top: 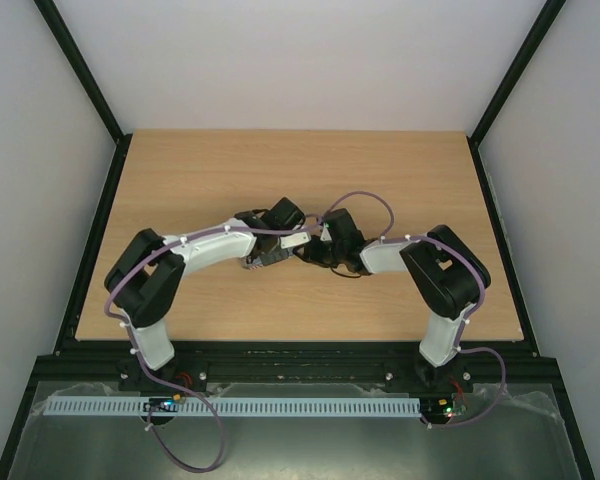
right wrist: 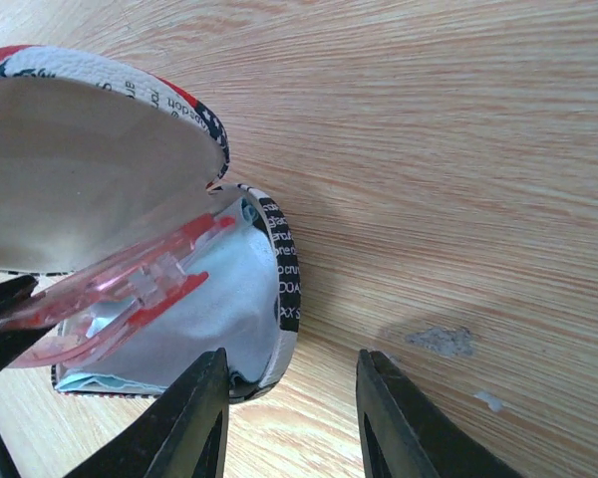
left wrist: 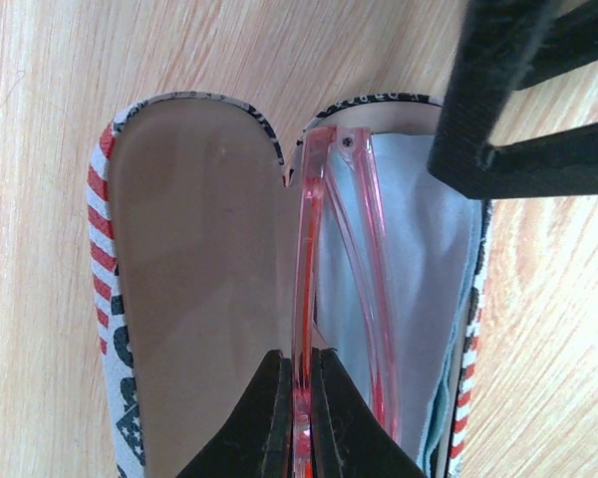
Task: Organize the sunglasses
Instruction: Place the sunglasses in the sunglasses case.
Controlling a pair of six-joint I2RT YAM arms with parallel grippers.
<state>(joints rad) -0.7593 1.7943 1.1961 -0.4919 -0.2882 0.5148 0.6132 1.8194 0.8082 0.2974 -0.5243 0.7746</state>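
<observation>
The sunglasses (left wrist: 301,249) sat folded in the open case (left wrist: 194,269), on edge along the hinge side of the lower half and over the cloth (left wrist: 419,259). We judged the task well past its middle: the case was open, the cloth was inside and the glasses were in the tray. What seemed left was to let go, settle them flat and shut the lid. From the right wrist view they looked slanted, with one end riding up near the rim, so we did not think they were fully seated.

The surface (right wrist: 429,149) was pale wood-grain board, smooth and matte, with a small scuffed patch. The case was an oblong clamshell with rounded ends. Its outside was printed with red and white stripes and black lettering, and its inside was a plain, dull beige lining. The cloth was light blue, soft and rumpled, filling the tray. The sunglasses were slim, glossy, translucent pink plastic, with a tiny screw at the hinge.

The left hand (left wrist: 301,383) was pinched shut on the thin frame. The right hand (right wrist: 294,358) stood partly open, one finger on each side of the tray's end wall with a clear gap, gripping nothing that we could see.
</observation>
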